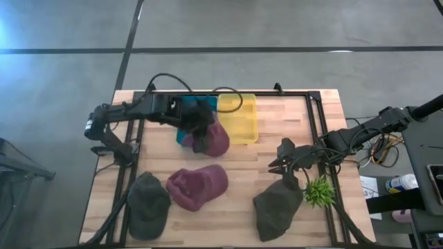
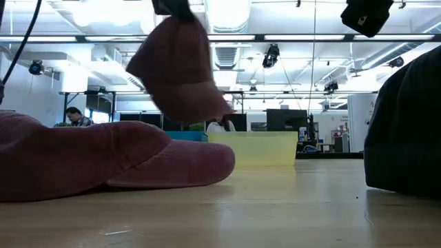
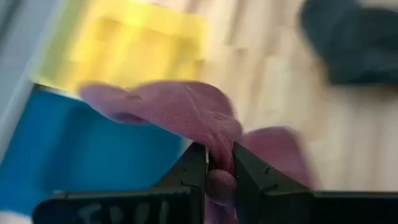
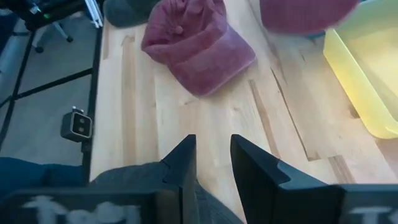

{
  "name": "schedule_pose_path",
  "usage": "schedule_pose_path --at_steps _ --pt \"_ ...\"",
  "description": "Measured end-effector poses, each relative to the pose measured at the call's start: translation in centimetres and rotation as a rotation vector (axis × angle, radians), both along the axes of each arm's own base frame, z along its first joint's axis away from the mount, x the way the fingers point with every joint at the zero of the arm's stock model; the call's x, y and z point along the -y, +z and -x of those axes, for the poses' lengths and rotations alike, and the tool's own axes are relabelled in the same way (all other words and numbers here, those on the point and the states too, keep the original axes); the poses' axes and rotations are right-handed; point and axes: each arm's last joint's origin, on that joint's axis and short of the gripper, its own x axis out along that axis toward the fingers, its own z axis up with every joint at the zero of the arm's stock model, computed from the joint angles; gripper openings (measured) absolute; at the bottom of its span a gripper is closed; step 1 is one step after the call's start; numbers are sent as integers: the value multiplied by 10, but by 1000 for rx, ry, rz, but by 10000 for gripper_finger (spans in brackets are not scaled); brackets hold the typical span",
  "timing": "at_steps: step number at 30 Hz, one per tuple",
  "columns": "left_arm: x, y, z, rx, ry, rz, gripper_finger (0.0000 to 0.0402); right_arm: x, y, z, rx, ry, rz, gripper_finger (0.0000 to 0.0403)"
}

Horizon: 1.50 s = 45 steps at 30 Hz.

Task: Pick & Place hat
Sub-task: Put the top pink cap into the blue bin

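Note:
A maroon hat (image 1: 216,138) hangs in the air by the blue bin (image 1: 181,130) and the yellow bin (image 1: 239,117), with my left gripper (image 1: 202,142) shut on it. In the low view this hat (image 2: 179,69) dangles well above the wood. A second maroon hat (image 1: 199,187) lies on the table at centre front. A dark green hat (image 1: 278,206) lies at the front right. My right gripper (image 1: 282,164) hovers high over the table, just beyond its far end, fingers a narrow gap apart (image 4: 211,146), nothing between them. My left gripper pinches a bunched fold of the maroon hat's cloth (image 3: 219,158) between its two fingers, coming slanting down from above. Which part of the hat that fold belongs to I cannot tell. The hat hangs below the fingers, lifted clear of the table.
Another dark green hat (image 1: 149,204) lies at the front left. A small green plant (image 1: 319,191) stands beside the right-hand dark hat. A black frame (image 1: 315,117) and cables run along the table's sides. Bare wood shows between the hats and the bins.

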Motion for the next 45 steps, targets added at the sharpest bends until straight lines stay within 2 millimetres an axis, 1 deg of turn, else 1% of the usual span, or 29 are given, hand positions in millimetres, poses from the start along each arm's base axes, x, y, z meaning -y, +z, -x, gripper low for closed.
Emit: schedule_pose_path --at_steps 5,10,15,18,20,23,27,31,33,38,43,45 --pt "-30 0 6 -93 -52 -238 43 0 -1 0 -1 -14 8 83" --pt "-54 -1 10 -151 -95 -322 43 1 -2 0 -9 -52 -28 72" --pt "-70 -10 17 -321 -171 -388 43 1 -3 0 -21 -61 -30 68" --pt "-76 -16 17 -382 -205 -394 43 4 -3 -1 -22 -84 -37 68" --pt "-76 -19 13 -394 -239 -395 43 7 -4 -2 -25 -111 -48 66" --pt "-77 -27 6 -398 -297 -352 43 11 -4 -3 -27 -146 -64 66" --pt "-86 -48 -10 -441 -347 -282 43 15 -5 -4 -26 -172 -71 68" --pt "-98 -72 -24 -529 -397 -263 43 18 -5 -5 -23 -190 -77 68" --pt "-104 -80 -28 -524 -390 -267 43 18 -4 -6 -22 -198 -83 68" --pt "-119 -84 -28 -461 -329 -274 44 18 -4 -6 -23 -205 -92 64" --pt "-126 -97 -29 -458 -295 -276 77 20 -5 -6 -7 -244 -58 67" --pt "-126 -102 -28 -483 -279 -292 84 20 -5 -6 -7 -248 -54 72"
